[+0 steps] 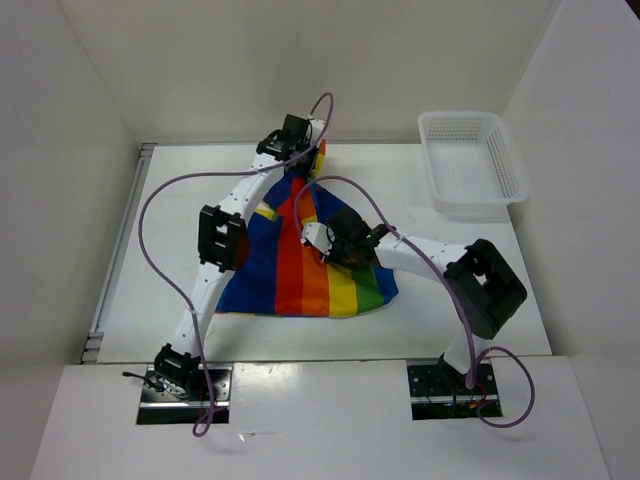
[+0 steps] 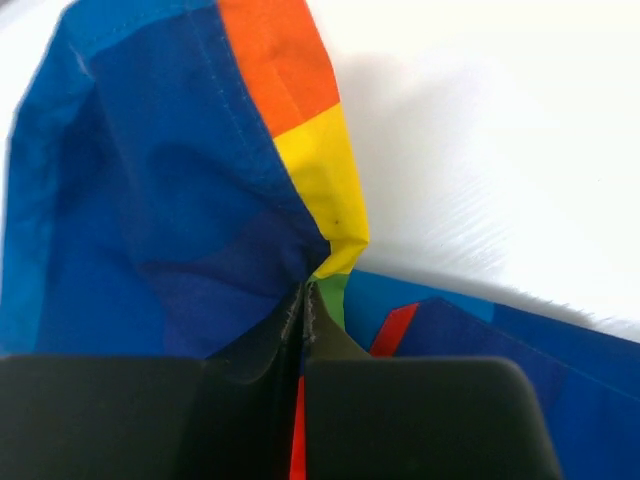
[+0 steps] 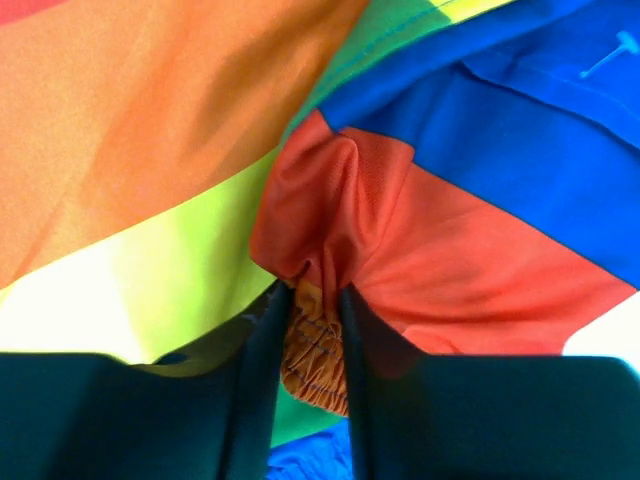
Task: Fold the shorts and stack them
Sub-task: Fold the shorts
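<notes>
Both pinch shorts (image 1: 300, 272): left gripper (image 2: 303, 297), right gripper (image 3: 314, 298).

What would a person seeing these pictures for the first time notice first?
The rainbow-striped shorts stand out, spread in the middle of the white table. The left gripper pinches their far end, the right gripper a fold near their middle. A white lattice basket sits at the far right corner.

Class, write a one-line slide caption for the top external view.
Left arm holds the far end of the rainbow shorts, right arm pinches their middle, jaws shut; white basket sits far right.
</notes>
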